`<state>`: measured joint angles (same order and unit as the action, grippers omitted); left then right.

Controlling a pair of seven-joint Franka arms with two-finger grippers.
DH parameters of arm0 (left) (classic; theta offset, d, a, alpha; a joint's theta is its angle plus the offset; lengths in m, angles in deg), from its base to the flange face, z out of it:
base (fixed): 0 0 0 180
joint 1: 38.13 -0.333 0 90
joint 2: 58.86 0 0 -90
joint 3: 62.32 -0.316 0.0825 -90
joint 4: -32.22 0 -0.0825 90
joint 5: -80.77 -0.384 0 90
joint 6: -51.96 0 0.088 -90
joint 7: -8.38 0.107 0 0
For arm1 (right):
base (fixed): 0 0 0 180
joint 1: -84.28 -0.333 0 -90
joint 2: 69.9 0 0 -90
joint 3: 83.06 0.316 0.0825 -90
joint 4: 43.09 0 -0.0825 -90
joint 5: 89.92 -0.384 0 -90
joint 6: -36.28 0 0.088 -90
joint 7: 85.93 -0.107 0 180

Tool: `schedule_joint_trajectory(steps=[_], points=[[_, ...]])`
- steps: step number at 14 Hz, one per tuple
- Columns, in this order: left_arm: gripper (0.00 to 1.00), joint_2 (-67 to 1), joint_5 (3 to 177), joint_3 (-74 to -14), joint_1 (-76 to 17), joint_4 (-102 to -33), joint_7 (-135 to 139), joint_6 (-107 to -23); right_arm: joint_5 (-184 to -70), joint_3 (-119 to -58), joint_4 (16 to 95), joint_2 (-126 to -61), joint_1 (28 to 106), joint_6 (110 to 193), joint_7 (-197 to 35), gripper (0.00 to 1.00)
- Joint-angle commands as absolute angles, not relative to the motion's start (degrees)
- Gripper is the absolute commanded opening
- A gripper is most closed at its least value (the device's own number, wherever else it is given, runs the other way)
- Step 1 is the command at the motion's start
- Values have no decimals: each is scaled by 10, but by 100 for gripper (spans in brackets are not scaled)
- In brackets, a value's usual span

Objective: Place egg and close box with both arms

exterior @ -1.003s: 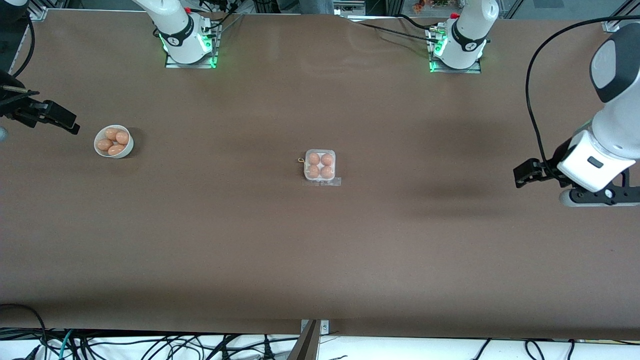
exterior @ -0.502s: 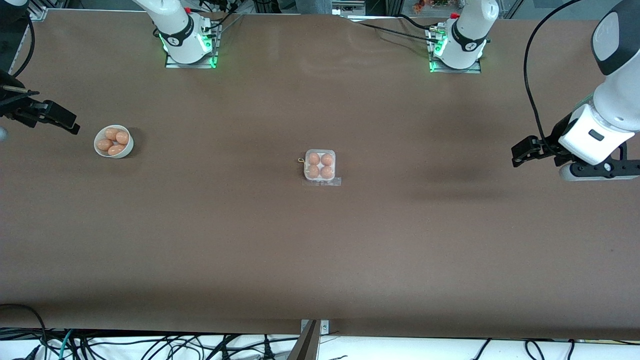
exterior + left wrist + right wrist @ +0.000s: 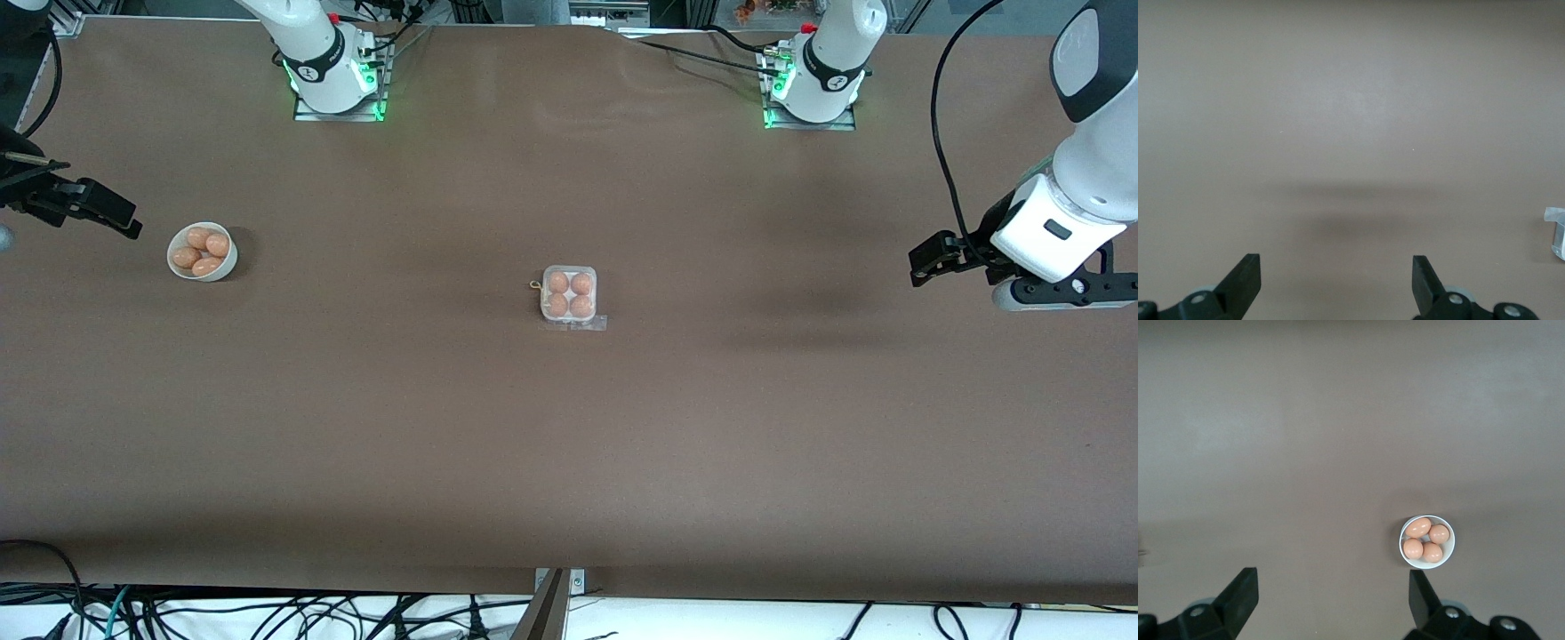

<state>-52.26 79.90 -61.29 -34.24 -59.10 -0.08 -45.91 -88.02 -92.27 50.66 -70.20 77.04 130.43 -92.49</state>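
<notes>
I see the box [image 3: 569,296] mid-desk, lid down over four eggs. My left gripper [image 3: 930,264] hangs spread and empty over the left arm's desk end; my right gripper [image 3: 111,216], equally spread, waits beside the bowl [image 3: 203,252].

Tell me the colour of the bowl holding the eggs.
White; the bowl shows best in the right wrist view.

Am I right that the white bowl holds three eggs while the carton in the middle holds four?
Not quite. The white bowl holds four eggs, not three, as the right wrist view shows plainly. The carton in the middle does hold four.
</notes>
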Motion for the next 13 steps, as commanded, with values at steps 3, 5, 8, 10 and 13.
schedule_joint_trajectory(steps=[3,5,8,10,13], points=[[100,-539,817,-622,-339,-602,13,-443,-890,-922,498,-702,773,1298,-916,100],[100,-539,820,-622,-340,-599,13,-442,-890,-922,498,-702,773,1298,-916,100],[100,-539,831,-623,-342,-598,12,-441,-890,-922,497,-702,773,1298,-916,100],[100,-539,831,-623,-342,-596,11,-441,-890,-922,498,-702,773,1297,-916,100],[100,-539,831,-624,-342,-596,11,-441,-890,-922,497,-702,773,1297,-917,100]])
